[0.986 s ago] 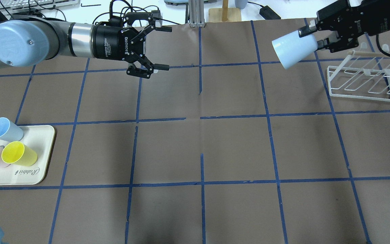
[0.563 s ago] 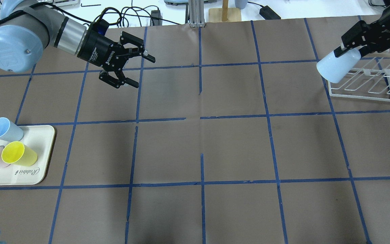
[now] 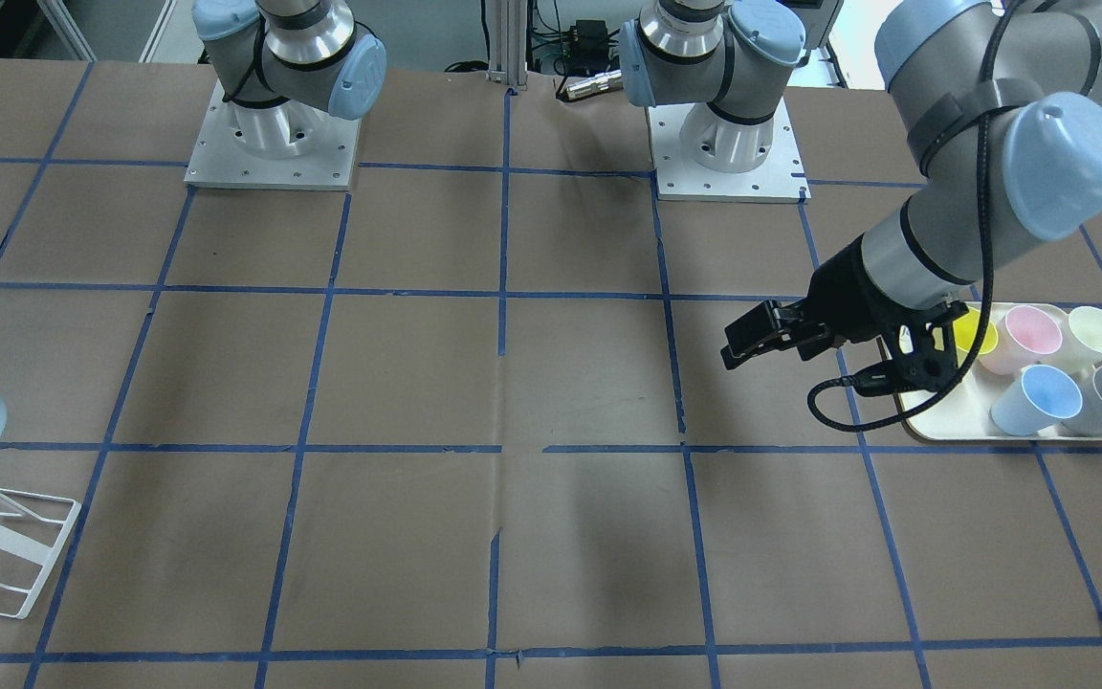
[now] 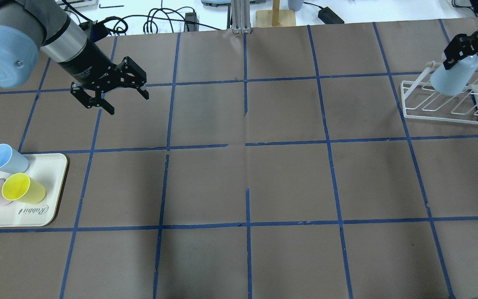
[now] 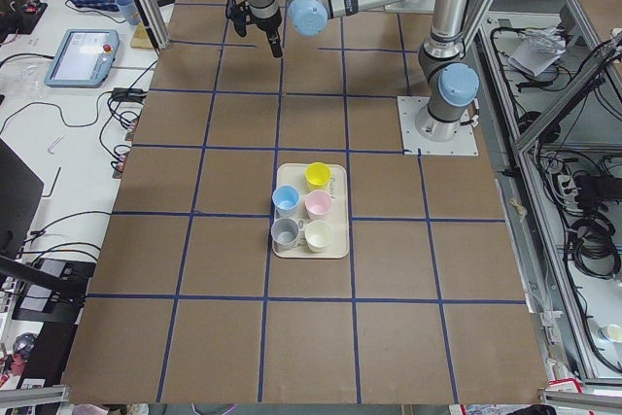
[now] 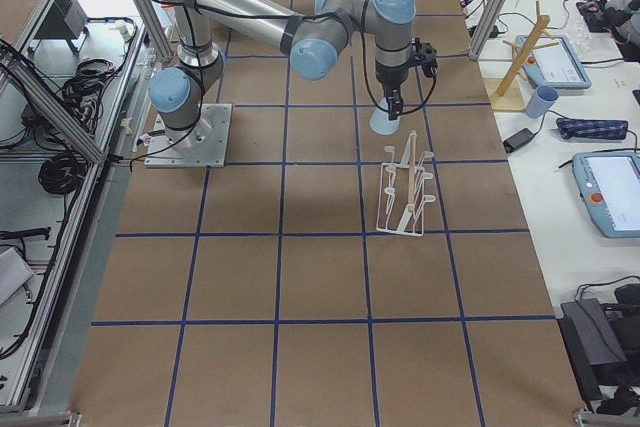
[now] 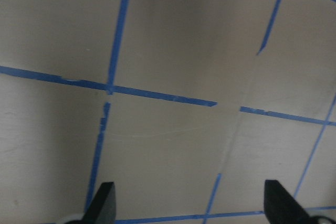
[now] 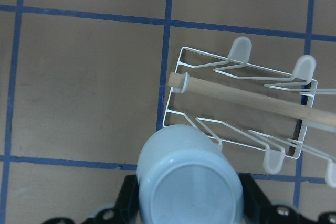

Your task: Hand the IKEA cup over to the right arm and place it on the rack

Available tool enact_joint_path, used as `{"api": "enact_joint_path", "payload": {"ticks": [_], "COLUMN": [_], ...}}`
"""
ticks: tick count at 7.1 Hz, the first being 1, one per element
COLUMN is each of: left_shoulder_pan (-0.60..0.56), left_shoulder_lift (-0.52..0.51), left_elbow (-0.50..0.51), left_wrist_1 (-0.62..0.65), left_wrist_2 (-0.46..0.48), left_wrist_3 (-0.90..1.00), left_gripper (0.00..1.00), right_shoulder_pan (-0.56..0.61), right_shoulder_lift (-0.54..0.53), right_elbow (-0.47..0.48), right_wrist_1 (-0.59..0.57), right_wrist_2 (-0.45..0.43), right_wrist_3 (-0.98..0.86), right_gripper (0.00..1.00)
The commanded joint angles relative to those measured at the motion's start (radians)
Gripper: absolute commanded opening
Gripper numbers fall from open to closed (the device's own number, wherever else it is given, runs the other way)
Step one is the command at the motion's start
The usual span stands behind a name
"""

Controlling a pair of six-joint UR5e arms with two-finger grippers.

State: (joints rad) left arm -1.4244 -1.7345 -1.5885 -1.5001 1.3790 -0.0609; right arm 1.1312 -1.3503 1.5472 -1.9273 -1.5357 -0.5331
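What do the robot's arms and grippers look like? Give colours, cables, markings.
The left arm and right arm are silver-grey with pale blue joint caps; a black cable is strapped along the left. The left gripper and right gripper are black, two-fingered.

A pale blue plastic cup [image 4: 454,79] is hanging mouth-down and slightly tilted in the black hand [image 4: 459,58] of the silver-grey right arm [image 6: 240,7], whose fingers are pressing on its walls near the base. It is hovering over one end of the white wire rack [image 4: 444,120], which is standing on the brown counter [image 4: 288,178] with its thin prongs slanting upward. Whether cup and prongs are touching is unclear.
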Motion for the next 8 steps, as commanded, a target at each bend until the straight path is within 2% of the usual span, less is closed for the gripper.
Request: {"api": "enact_joint_path", "payload": {"ticks": [1,4,5,6,7,8], "left_shoulder_pan": [-0.057,-0.103,-0.111,-0.122,-0.122,-0.122], "left_shoulder_lift": [0.091,0.188,0.2,0.222,0.258,0.283], "left_elbow": [-0.017,-0.072,-0.112,-0.16,-0.195,-0.212], "left_wrist_1": [-0.002,-0.028,-0.028,-0.022,-0.02,-0.017], "left_wrist_2": [0.188,0.209,0.213,0.213,0.213,0.21], "left_wrist_3": [0.004,0.01,0.016,0.016,0.016,0.018], "left_gripper": [1.0,1.0,1.0,1.0,1.0,1.0], "right_shoulder_pan": [-0.001,-0.002,-0.002,-0.002,-0.002,-0.002], "right_shoulder_lift": [0.052,0.098,0.109,0.126,0.144,0.146], "right_elbow": [0.001,0.008,0.008,0.008,0.008,0.007], "right_wrist_1": [-0.08,-0.081,-0.102,-0.12,-0.14,-0.142], "right_wrist_2": [-0.027,-0.026,-0.026,-0.024,-0.02,-0.024], "right_wrist_3": [-0.002,-0.002,-0.014,-0.019,-0.021,-0.024], "right_gripper": [0.11,0.12,0.17,0.42,0.86,1.0]}}
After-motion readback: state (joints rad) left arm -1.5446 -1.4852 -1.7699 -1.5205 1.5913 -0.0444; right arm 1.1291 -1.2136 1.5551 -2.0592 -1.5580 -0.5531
